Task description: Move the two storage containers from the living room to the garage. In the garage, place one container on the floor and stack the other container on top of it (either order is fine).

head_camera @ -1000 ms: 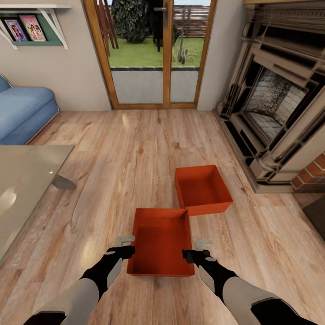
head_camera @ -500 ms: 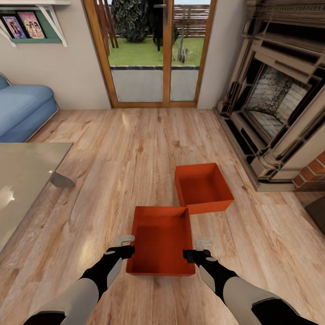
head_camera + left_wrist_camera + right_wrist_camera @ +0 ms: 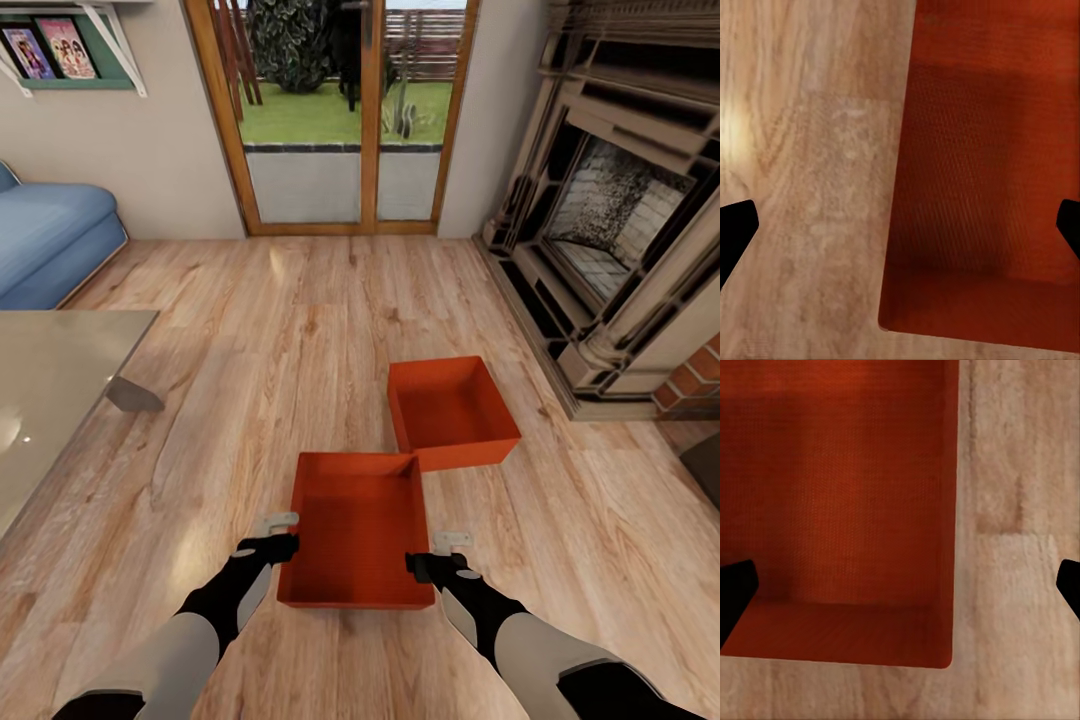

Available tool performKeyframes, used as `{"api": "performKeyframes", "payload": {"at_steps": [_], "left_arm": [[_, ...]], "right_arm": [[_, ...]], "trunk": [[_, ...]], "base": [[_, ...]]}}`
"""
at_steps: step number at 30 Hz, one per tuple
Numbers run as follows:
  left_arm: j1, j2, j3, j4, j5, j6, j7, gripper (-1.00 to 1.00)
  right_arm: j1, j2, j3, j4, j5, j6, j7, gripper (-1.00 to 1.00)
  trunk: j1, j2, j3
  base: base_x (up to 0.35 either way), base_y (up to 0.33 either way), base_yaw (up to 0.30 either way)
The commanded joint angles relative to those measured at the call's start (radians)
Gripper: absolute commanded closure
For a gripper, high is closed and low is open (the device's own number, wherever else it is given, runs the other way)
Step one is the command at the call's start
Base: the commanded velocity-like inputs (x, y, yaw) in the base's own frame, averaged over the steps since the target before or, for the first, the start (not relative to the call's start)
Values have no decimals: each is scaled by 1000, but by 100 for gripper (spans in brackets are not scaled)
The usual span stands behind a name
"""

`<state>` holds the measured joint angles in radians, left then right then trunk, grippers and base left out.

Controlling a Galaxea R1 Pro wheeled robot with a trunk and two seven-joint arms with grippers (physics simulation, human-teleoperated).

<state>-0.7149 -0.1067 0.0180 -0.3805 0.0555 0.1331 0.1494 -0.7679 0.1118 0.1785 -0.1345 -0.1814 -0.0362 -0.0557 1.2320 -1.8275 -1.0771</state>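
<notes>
Two orange-red storage containers are seen on the light wood-plank floor (image 3: pixel 300 330) of the living room, in front of the fireplace (image 3: pixel 620 220) and the glass doors (image 3: pixel 340 120). The nearer container (image 3: pixel 358 530) is bracketed by both arms: the left claw (image 3: pixel 278 535) is placed at its left long wall and the right claw (image 3: pixel 440 555) at its right long wall, each close to the near end, an arrangement judged to suit a two-sided lift of a bin too wide for a single claw. In the left wrist view the dark fingertips (image 3: pixel 735 232) are spread wide, with the wall of the container (image 3: pixel 982 187) and a strip of wood between them; the same is seen in the right wrist view, where the fingertips (image 3: pixel 735 589) stand apart astride the container's wall (image 3: pixel 855 495). Both claws are therefore taken to be apart and nothing is clamped yet. The farther container (image 3: pixel 450 412) lies just beyond, its near corner touching or nearly touching the far right corner of the nearer one; which of the two cannot be told. A glass-topped worktop (image 3: pixel 50 400) and a blue sofa (image 3: pixel 50 240) are seen at the left. The garage has not been reached, so the task is judged to be at its start.
</notes>
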Motion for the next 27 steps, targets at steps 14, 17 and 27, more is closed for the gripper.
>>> {"api": "performKeyframes", "payload": {"at_steps": [14, 17, 27], "left_arm": [[0, 3, -2, -10, 5, 11, 2, -100], [0, 4, -2, -10, 5, 11, 2, -100], [0, 5, -4, -2, 3, 12, 4, -100]], "right_arm": [[-1, -1, 9, 0, -9, -5, -5, -100], [-1, -1, 9, 0, -9, -5, -5, -100], [-1, -1, 10, 0, -8, -8, -7, -100]], "trunk": [[54, -99, -45], [65, -120, -54], [88, -162, -73]], "base": [[0, 0, 0], [0, 0, 0], [0, 0, 0]]}}
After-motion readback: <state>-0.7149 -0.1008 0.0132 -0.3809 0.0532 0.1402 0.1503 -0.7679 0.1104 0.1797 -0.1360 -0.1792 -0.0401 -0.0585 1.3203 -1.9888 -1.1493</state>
